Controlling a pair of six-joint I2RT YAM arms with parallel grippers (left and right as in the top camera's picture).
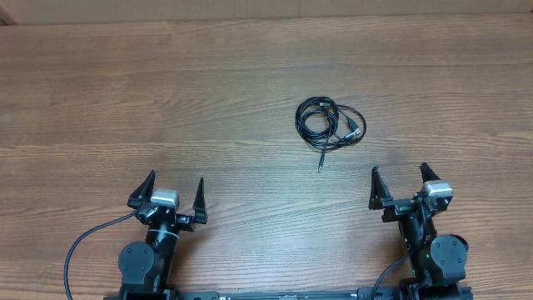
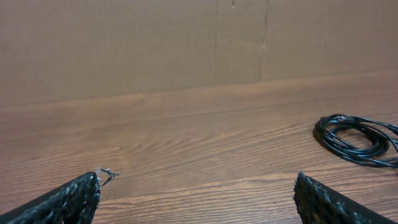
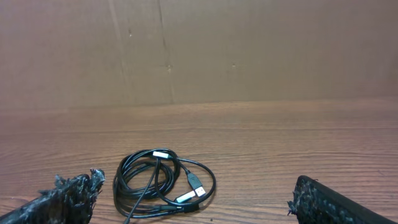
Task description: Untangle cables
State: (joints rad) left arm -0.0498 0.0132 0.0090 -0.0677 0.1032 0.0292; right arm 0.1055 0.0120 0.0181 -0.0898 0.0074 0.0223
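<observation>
The cables (image 1: 331, 123) lie coiled on the worktop (image 1: 166, 100), right of centre in the overhead frame — up-left of the right fingers (image 1: 376, 187), far up-right of the left fingers (image 1: 198, 198). Both pairs stand wide open, holding nothing; the right arm is nearer. Only the right wrist view shows the silver plugs (image 3: 198, 190) — the left catches the coil's edge.

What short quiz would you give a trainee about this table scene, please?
1. True or false: the cables lie in one coiled bundle on the table.
2. Which is nearer the bundle? A: the left pincer. B: the right pincer.
3. Fill in: both pincers stand ____ and hold nothing.

Key: 1 true; 2 B; 3 open.
</observation>
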